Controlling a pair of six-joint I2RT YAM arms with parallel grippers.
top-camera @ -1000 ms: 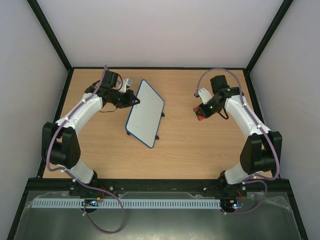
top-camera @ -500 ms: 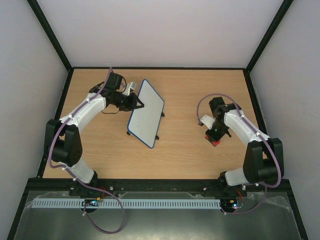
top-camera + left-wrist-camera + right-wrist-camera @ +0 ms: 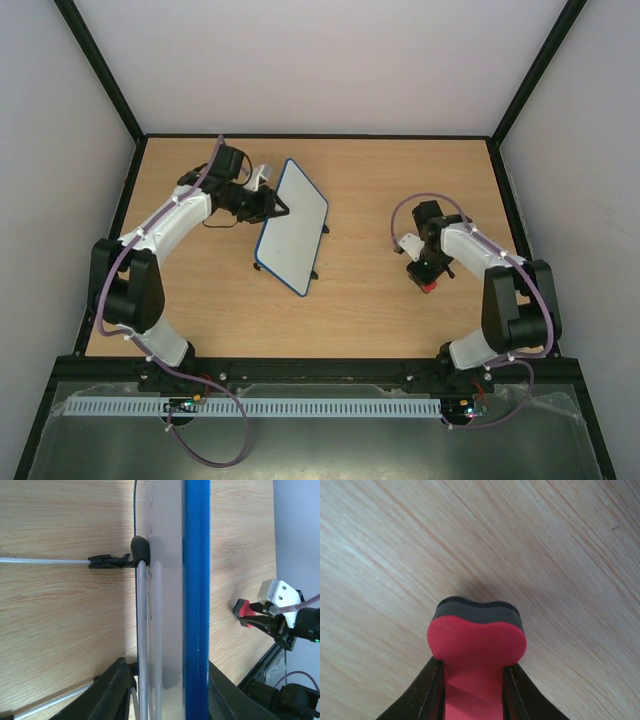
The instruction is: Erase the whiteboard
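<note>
Left gripper [image 3: 167,666] straddled the board [image 3: 292,225] edge, jaws slightly apart; right gripper [image 3: 472,667] clamped on the eraser [image 3: 476,635].

Bright, even light; soft shadow beside eraser [image 3: 477,640]

Lab test cell: wooden table [image 3: 360,300], white walls [image 3: 320,60], black frame [image 3: 103,70].

We count one whiteboard [image 3: 290,226], one red eraser [image 3: 476,642], one wooden table [image 3: 370,295], two arms: left arm [image 3: 165,225], right arm [image 3: 482,250].
</note>
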